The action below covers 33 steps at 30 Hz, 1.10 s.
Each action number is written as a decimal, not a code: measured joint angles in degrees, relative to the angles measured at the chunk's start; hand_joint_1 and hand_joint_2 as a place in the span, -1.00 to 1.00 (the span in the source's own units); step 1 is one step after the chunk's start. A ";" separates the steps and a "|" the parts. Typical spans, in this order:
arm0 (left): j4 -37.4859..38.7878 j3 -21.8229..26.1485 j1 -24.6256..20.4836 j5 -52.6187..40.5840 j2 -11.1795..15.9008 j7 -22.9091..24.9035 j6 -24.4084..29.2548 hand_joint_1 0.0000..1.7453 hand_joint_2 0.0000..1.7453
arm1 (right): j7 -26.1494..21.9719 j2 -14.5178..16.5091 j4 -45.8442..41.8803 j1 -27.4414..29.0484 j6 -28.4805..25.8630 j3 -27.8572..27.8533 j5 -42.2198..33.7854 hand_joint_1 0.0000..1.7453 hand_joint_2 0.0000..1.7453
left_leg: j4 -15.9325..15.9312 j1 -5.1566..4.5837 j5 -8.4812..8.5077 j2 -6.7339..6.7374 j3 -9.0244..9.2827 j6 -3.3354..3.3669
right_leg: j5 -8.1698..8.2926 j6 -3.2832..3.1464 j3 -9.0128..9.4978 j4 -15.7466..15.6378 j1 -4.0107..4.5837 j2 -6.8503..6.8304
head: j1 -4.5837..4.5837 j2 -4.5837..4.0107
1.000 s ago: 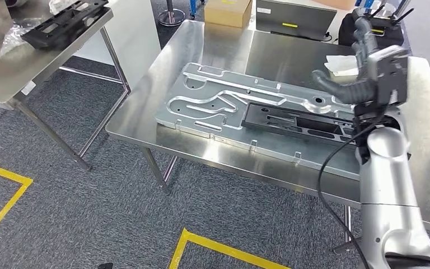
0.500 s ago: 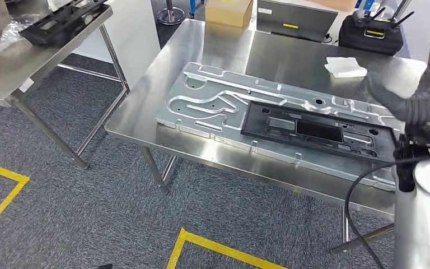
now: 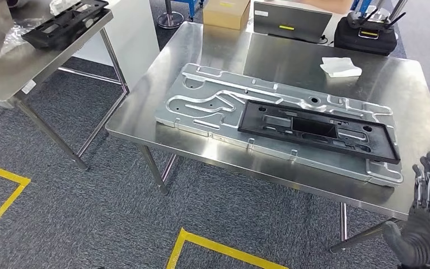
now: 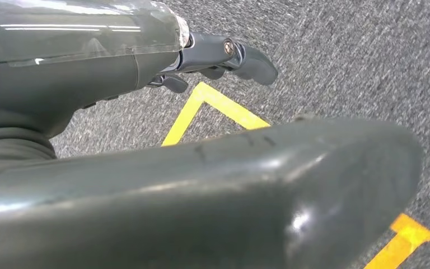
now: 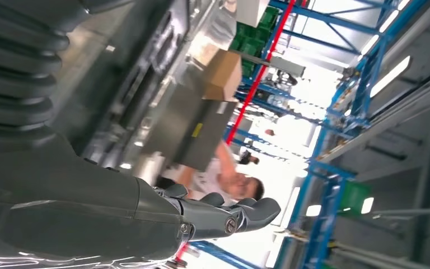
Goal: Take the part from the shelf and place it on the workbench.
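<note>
No legible text, yellow label on the grey case (image 3: 293, 21) too small to read, pale sticker on the cardboard box (image 3: 227, 12) likewise unreadable

A black part (image 3: 317, 130) is seen lying flat on a silver fixture plate (image 3: 213, 103) on the workbench (image 3: 291, 56). The right hand (image 3: 425, 227) is held empty, fingers spread, near the table's near right corner.

You are seeing bare steel lying open along the workbench (image 3: 291, 50) behind the black part (image 3: 319, 130), while a white cloth (image 3: 341, 66) and black case (image 3: 368, 35) are crowding its far right corner.
</note>
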 joint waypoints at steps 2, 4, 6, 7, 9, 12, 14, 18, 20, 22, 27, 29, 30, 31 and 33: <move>0.00 0.15 0.03 -0.04 -0.03 0.18 0.10 -1.00 -1.00 | -0.22 1.17 -0.84 2.78 1.77 -2.56 -1.96 -1.00 -1.00 | 1.55 0.04 -1.90 0.03 -0.75 -0.54 | 0.83 -0.94 -0.64 -0.25 -0.24 -0.23 | 0.00 0.00; 0.00 0.34 0.04 -0.08 -0.07 0.57 0.33 -1.00 -1.00 | -0.54 2.82 -1.73 5.27 3.64 -5.53 -2.81 -1.00 -1.00 | 7.58 0.10 -7.16 0.10 -2.74 -0.79 | 1.78 -1.62 -1.77 -0.34 -0.26 -0.49 | 0.00 0.00; 0.00 0.48 0.03 -0.10 -0.16 0.89 0.55 -1.00 -1.00 | -0.65 4.44 -2.32 7.15 4.80 -7.94 -2.92 -1.00 -1.00 | 14.74 0.09 -11.79 0.12 -4.26 -0.86 | 2.79 -1.87 -3.19 -0.29 -0.01 -0.55 | 0.00 -0.01; 0.00 0.54 0.01 -0.11 -0.20 0.96 0.61 -1.00 -1.00 | -0.66 5.08 -2.49 7.78 5.07 -8.78 -2.92 -1.00 -1.00 | 16.02 0.06 -12.58 0.12 -3.75 -0.78 | 3.34 -1.89 -3.92 -0.25 0.14 -0.50 | 0.00 0.00; 0.00 0.68 -0.10 -0.13 -0.26 1.02 0.66 -1.00 -1.00 | -0.66 6.04 -2.82 8.69 5.30 -9.97 -2.86 -1.00 -1.00 | 11.19 -0.11 -11.25 0.12 1.03 -0.22 | 4.43 -1.82 -5.23 -0.15 0.45 -0.30 | 0.00 -0.01; -0.01 0.81 -0.53 -0.18 -0.30 1.05 0.68 -1.00 -1.00 | -0.61 7.12 -3.34 9.31 5.42 -11.14 -2.46 -1.00 -1.00 | -1.22 -0.80 -8.57 0.14 9.48 1.22 | 6.07 -1.29 -6.37 -0.05 0.73 -0.15 | -0.01 0.01; -0.01 0.84 -0.66 -0.21 -0.39 1.14 0.58 -1.00 -1.00 | -0.28 7.91 -3.49 9.60 5.60 -11.97 -1.72 -1.00 -1.00 | -2.57 -1.24 -7.75 0.14 9.87 1.83 | 7.11 -0.56 -6.49 -0.29 0.51 -0.18 | -0.01 0.01; 0.00 0.88 -0.44 -0.20 -0.79 0.90 -0.05 -1.00 -1.00 | 0.58 10.16 -3.78 10.94 7.07 -15.22 -0.92 -1.00 -1.00 | -3.16 -0.93 -4.58 0.52 7.87 2.97 | 3.89 0.71 -7.77 1.92 0.09 0.00 | 0.01 -0.01; 0.00 0.90 -0.34 -0.20 -0.86 0.12 -0.61 -1.00 -1.00 | 0.69 11.17 -3.75 11.33 8.28 -17.27 -0.58 -1.00 -1.00 | -3.14 -0.84 -3.16 0.57 6.13 3.19 | -2.71 1.19 -9.20 8.29 -0.21 0.01 | 0.01 -0.01; 0.00 0.91 -0.22 -0.24 -0.95 -0.94 -1.24 -1.00 -1.00 | 0.75 12.38 -3.54 11.44 10.21 -19.37 0.98 -1.00 -1.00 | -2.86 -0.79 -1.81 0.39 4.20 2.97 | -5.61 1.65 -9.40 14.37 -0.46 -0.01 | 0.00 -0.01; 0.00 0.84 -0.31 -1.41 -1.51 -2.02 -0.69 -1.00 -1.00 | 0.97 15.36 -1.67 11.14 13.18 -23.59 6.14 -1.00 -1.00 | -0.72 -0.54 0.65 -1.21 -0.86 1.64 | -2.17 1.86 2.21 3.93 -1.19 2.16 | -0.03 -0.01; -0.01 0.80 -0.41 -1.49 -1.87 -1.96 -0.56 -1.00 -1.00 | 0.53 16.72 -0.20 10.80 12.48 -24.18 10.24 -1.00 -1.00 | -0.28 -0.55 1.67 -2.01 -1.87 0.84 | -3.95 1.22 5.01 -0.91 -0.95 3.29 | -0.10 0.00; -0.02 0.80 -0.38 -1.48 -2.08 -1.68 -0.72 -1.00 -1.00 | 0.27 17.57 1.14 10.48 11.66 -24.34 13.29 -1.00 -1.00 | -0.35 -0.51 2.28 -2.49 -2.13 0.39 | -3.94 0.73 5.03 -1.47 -0.72 2.93 | -0.13 0.00; -0.03 0.80 -0.31 -1.59 -2.29 -1.30 -0.86 -1.00 -1.00 | 0.09 18.52 2.92 9.97 10.65 -24.41 16.58 -1.00 -1.00 | -0.37 -0.34 2.63 -2.78 -2.39 0.00 | -3.49 0.15 4.63 -1.50 -0.69 2.24 | -0.13 -0.01; -0.04 0.76 -0.16 -2.22 -2.75 -0.57 -0.98 -1.00 -1.00 | 0.16 20.15 7.49 8.72 7.95 -24.32 22.81 -1.00 -1.00 | 1.25 -0.10 0.49 -2.22 -3.43 -0.54 | -2.29 -0.96 3.65 -1.68 -0.76 0.96 | -0.14 -0.01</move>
